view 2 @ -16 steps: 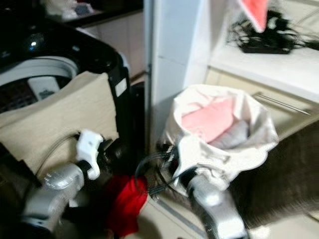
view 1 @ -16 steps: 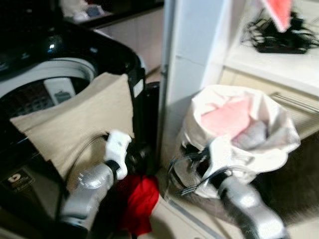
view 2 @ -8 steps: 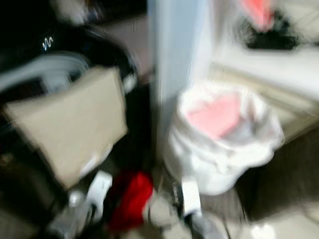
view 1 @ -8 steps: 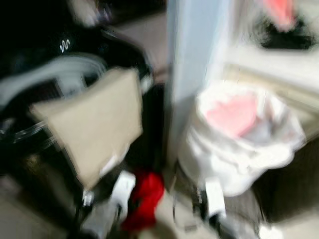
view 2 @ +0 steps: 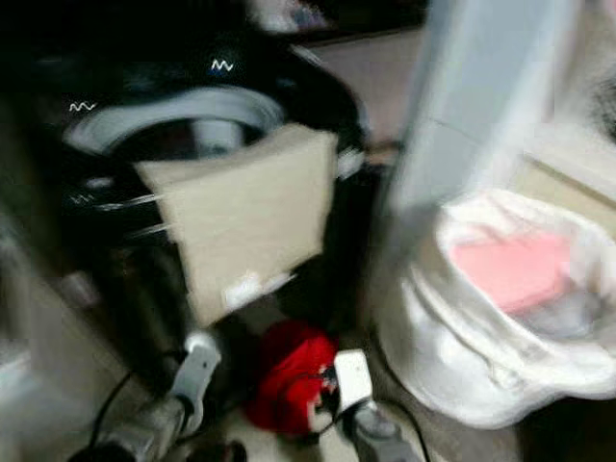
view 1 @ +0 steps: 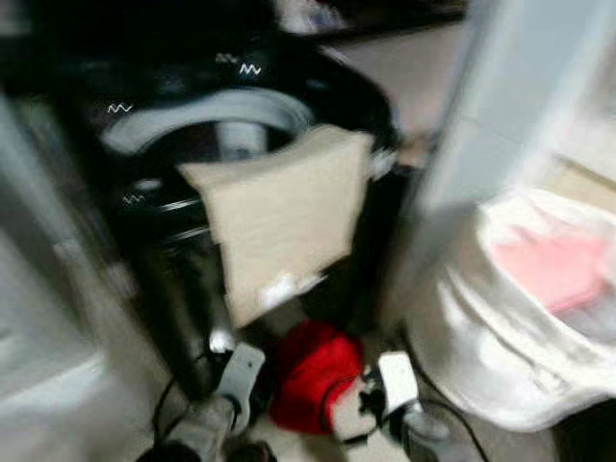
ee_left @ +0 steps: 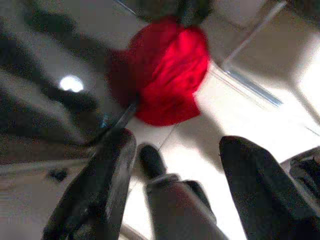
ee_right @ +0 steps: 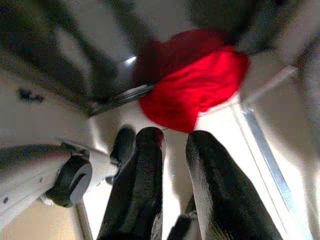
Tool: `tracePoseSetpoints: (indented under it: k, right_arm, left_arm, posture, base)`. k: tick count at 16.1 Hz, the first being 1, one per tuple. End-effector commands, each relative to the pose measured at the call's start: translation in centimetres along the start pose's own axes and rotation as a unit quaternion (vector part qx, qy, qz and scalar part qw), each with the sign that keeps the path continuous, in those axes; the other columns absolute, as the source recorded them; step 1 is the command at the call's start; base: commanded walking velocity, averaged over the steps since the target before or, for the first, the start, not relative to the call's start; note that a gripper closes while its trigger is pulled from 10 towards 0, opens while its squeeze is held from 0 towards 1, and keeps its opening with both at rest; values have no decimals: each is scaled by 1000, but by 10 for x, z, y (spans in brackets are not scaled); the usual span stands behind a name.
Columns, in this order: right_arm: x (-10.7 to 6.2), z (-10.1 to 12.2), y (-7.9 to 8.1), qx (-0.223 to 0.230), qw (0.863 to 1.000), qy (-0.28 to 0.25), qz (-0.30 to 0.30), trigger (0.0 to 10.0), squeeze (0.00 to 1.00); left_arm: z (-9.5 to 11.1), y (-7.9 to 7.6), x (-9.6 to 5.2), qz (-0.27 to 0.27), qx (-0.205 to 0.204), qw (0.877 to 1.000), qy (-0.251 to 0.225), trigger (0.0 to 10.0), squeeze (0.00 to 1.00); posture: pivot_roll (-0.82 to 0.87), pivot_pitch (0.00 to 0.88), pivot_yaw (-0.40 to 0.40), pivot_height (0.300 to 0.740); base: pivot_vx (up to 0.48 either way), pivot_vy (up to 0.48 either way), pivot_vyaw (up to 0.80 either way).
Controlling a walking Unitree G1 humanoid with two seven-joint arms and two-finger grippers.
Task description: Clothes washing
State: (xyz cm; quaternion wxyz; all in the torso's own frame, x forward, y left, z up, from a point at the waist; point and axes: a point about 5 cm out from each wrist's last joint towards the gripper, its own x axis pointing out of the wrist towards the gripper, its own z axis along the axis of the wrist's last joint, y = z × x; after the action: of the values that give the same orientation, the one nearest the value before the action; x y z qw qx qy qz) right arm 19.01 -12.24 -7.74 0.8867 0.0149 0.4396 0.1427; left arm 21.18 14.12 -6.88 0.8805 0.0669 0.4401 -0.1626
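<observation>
Left tool (ee_left: 172, 150) spread wide, right tool (ee_right: 172, 150) nearly pressed together; both empty, low over the floor (ee_left: 260, 110).
Red garment (view 1: 313, 371) lies bunched on the floor just ahead of both tools, untouched, at the foot of the black washing machine (view 1: 192, 144). Beige cloth (view 1: 284, 217) hangs over the machine's front rim. White laundry bag (view 1: 520, 318) with pink item (view 1: 563, 269) stands near, on the robot's right. Head views blurred.
</observation>
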Motion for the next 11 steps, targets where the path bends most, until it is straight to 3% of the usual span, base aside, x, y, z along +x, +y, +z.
tracePoseSetpoints:
  k: [1, 4, 5, 6, 11]
  right_arm:
    - [-2, -5, -7, -14, 1000, 13, -6, 10000, 0]
    - [-2, -9, -9, -6, 1000, 19, -9, 10000, 0]
    - [-3, -10, -11, -1, 1000, 19, -18, 10000, 0]
    - [-3, -10, -14, 17, 999, 18, -29, 10000, 0]
    - [-3, -13, -14, 4, 999, 25, -25, 10000, 0]
  left_arm:
    - [-5, -1, 0, 6, -14, 1000, 4, 10000, 0]
    - [-5, 3, -1, 17, -23, 1000, 1, 10000, 0]
    - [-6, 3, -1, 18, -26, 999, 4, 10000, 0]
    - [-6, 4, -1, 21, -23, 999, 6, 10000, 0]
    - [-8, 3, 0, 22, -25, 999, 11, 10000, 0]
  posture:
    - [-74, 26, -10, 740]
    - [-70, 32, -21, 740]
    - [-70, 32, -21, 740]
    - [-72, 40, -21, 740]
    - [-71, 47, -14, 740]
  base:
    - [0, 0, 800]
    - [0, 0, 800]
    - [0, 0, 0]
    - [0, -480, 0]
    - [0, -480, 0]
